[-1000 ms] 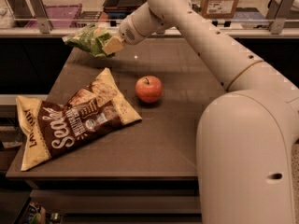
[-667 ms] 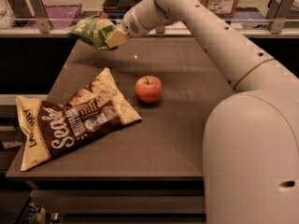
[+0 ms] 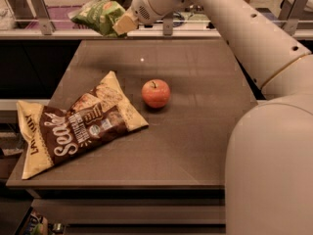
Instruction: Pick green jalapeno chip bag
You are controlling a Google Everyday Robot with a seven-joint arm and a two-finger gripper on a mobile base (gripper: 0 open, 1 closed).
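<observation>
Green jalapeno chip bag [image 3: 99, 14] has risen since the earlier frame and hangs above the table's [image 3: 195, 131] far-left corner. The gripper [image 3: 121, 25] pinches its right edge. Lift step appears underway; next move likely needs a steady grip.

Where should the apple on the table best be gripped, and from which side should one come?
I would grip the apple across its round middle, from straight above: it sits stem up on the table, apart from the Sea Salt chip bag beside it. The hand is now over the table's far edge, holding the green jalapeno chip bag.
</observation>
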